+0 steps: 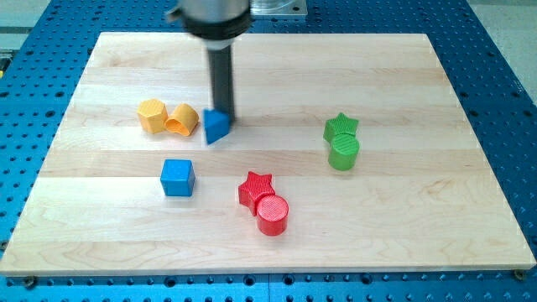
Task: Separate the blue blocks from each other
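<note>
Touching blue triangular block point(216, 126), my tip point(225, 117); blue cube point(177, 178) apart.

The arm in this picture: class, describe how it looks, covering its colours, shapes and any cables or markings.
A straight, dark, round rod hangs from a wider dark cylindrical collar under a pale metal mount. My tip is plain and blunt. No cables or markings show.

Board point(436, 210): pale wood, smooth, matt, visible grain. Red cylinder point(272, 214), green cylinder point(343, 153): ridged plastic look. Blue cube point(177, 178): matt plastic. Rod point(222, 80): dark, matt. Surrounding table point(512, 101): blue perforated metal.
</note>
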You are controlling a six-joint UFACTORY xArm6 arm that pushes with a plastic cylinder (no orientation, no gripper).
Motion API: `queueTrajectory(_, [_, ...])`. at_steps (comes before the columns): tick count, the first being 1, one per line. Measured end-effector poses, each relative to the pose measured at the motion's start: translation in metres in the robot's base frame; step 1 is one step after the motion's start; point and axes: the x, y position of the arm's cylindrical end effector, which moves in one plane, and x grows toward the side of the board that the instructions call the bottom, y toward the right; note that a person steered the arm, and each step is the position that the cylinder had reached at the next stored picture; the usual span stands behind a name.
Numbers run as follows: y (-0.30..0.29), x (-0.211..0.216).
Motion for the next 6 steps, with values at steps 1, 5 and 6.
queueTrajectory(1, [-0.015, 0.032])
queueTrajectory(5, [-0.019, 0.105])
queueTrajectory(6, [-0.089, 0.11])
